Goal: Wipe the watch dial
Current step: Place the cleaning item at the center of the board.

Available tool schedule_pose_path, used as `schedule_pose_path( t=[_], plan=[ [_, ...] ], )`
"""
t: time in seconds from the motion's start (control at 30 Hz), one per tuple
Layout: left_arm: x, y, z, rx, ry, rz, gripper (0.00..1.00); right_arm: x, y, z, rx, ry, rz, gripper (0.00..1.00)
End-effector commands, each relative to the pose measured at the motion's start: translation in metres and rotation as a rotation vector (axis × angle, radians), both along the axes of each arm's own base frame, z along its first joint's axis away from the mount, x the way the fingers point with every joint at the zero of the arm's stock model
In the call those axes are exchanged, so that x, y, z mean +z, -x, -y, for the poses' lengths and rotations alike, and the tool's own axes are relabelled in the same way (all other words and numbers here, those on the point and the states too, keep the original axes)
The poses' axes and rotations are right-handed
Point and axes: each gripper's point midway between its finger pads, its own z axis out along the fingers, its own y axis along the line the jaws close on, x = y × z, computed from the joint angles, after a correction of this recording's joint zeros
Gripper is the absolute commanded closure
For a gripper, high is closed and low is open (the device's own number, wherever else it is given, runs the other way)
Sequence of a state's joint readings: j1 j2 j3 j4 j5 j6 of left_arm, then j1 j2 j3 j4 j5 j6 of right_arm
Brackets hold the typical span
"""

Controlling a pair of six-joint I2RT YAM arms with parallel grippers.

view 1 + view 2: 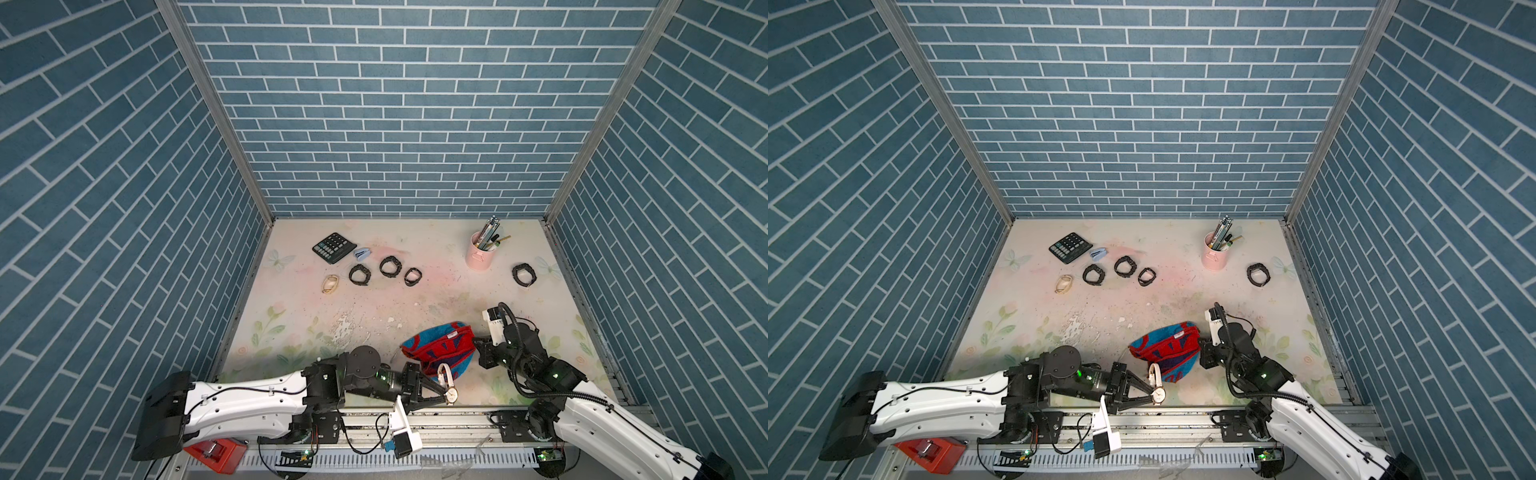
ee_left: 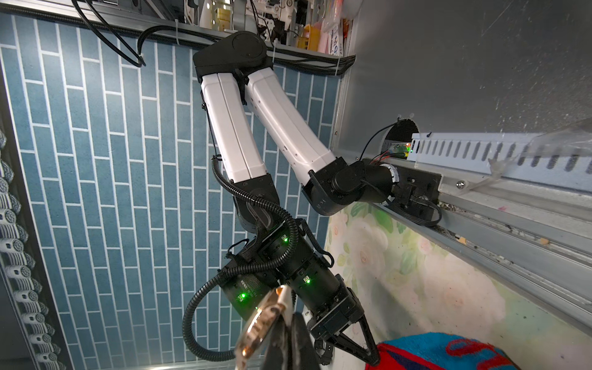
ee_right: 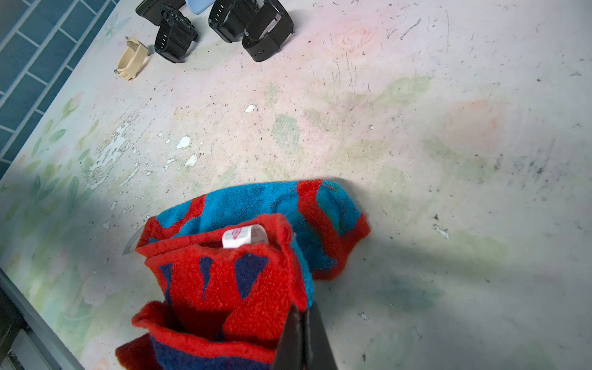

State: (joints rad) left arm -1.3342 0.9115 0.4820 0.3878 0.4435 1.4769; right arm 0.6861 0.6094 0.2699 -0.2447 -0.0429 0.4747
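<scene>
watch with a white strap and a pale round dial sits pinched in the left gripper, whose two fingers close in on the case from both sides. it is held just above the front edge of the desk, near the rail. in both top views the dial shows from above, and the strap loops away toward the towel; whether strap and towel touch i cannot tell. the left wrist view shows the watch only as a blur close to the lens.

the right gripper has its fingers pressed together on a fold of the red and blue towel, bunched up on the desk just behind the watch, white label showing.

well apart, at the back of the desk, lie a calculator, a tan watch, three black watches in a row, a pink cup holding pens, and a fourth black watch off to the right.
</scene>
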Motion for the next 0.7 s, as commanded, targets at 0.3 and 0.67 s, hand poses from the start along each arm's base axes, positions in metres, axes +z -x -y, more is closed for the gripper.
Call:
schedule_pose_path(
  t=[0.3,0.67],
  plan=[
    [0.008,-0.009,-0.004,0.076,0.079,0.071,1.00,-0.011,-0.004,0.002,-0.024,0.019,-0.009,1.00],
    [0.012,-0.011,0.001,0.085,0.086,0.075,1.00,-0.012,0.000,-0.001,0.007,0.021,-0.029,1.00]
  ],
)
